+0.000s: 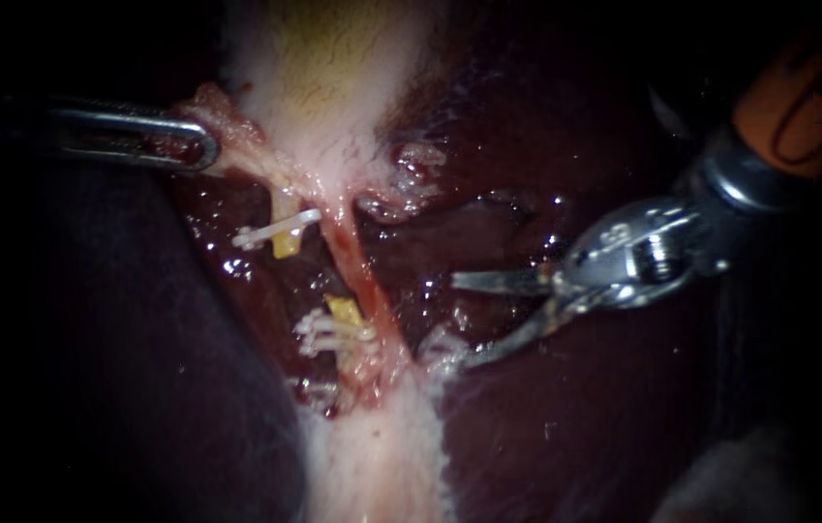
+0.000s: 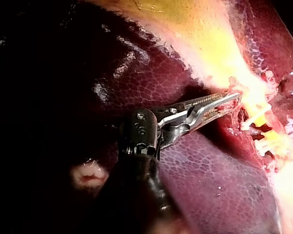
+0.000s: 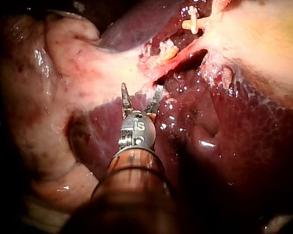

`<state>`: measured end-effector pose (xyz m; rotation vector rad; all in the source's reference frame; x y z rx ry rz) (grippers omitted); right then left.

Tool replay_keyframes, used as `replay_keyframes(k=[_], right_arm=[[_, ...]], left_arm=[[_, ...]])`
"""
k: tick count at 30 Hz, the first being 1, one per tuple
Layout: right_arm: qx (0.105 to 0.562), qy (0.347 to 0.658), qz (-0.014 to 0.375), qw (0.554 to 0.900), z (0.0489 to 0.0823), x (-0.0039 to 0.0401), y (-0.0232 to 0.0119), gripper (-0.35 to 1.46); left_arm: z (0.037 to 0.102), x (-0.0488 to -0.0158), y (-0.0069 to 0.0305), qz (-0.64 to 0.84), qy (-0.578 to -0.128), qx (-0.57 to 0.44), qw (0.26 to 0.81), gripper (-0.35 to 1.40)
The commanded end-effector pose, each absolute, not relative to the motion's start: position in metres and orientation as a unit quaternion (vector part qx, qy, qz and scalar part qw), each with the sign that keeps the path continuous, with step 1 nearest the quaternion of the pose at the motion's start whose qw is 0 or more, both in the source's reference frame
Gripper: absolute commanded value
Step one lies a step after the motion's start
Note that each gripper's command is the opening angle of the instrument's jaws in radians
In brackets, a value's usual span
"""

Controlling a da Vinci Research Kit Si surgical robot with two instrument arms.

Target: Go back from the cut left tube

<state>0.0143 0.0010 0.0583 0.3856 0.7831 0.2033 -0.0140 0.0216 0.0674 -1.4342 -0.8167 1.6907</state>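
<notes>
**Endoscope view**
- The left tube (image 1: 285, 242) is cut through. Its upper yellow stump sits at 11 o'clock of the lower stump (image 1: 343, 310), with a clear gap between them.
- One clip (image 1: 275, 230) lies across the upper stump, and a cluster of clips (image 1: 328, 334) sits on the lower one.
- The right tube (image 1: 357, 266) is pink and unbroken, and runs just at 3 o'clock of both stumps.

**Right instrument** (image 1: 464, 320)
- It lies at 3 o'clock of the lower stump, apart from it and on the far side of the right tube.
- Its blades are spread with nothing between them.
- The lower blade tip is near a pale tissue fringe; I cannot tell whether it touches.

**Left instrument** (image 1: 205, 145)
- It sits at 10 o'clock of the upper stump.
- Its jaws pinch the reddish edge of the gallbladder (image 1: 333, 77), which looks taut toward 9 o'clock.

**Handling (judgement)**
- The stumps are soft, wet, light and fragile.
- The clips could be knocked loose by a brush from a blade.
- There is no need to take hold of the tube. If it must be held, grip the pale tissue beside it, never a stump or a clip.
- Withdraw toward 2 o'clock along the shaft line, over the liver (image 1: 546, 426).
- Bring the blades together first, so that neither blade snags the right tube or the fringe.
</notes>
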Motion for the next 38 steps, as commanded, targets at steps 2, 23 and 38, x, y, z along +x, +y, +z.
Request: replay_keyframes(k=[2,23,38], right_arm=[[0.187,0.378,0.099,0.901,0.0581,0.0137,0.0013,1.43],[0.185,0.376,0.100,0.903,0.0580,0.0127,0.0015,1.43],[0.185,0.375,0.100,0.903,0.0580,0.0127,0.0015,1.43]], left_arm=[[0.0674,-0.0141,0.0216,0.662,-0.319,-0.561,0.380,-0.35],[0.0702,-0.0178,0.0220,0.664,-0.308,-0.562,0.385,-0.35],[0.0725,-0.0194,0.0214,0.664,-0.311,-0.564,0.379,-0.35]])
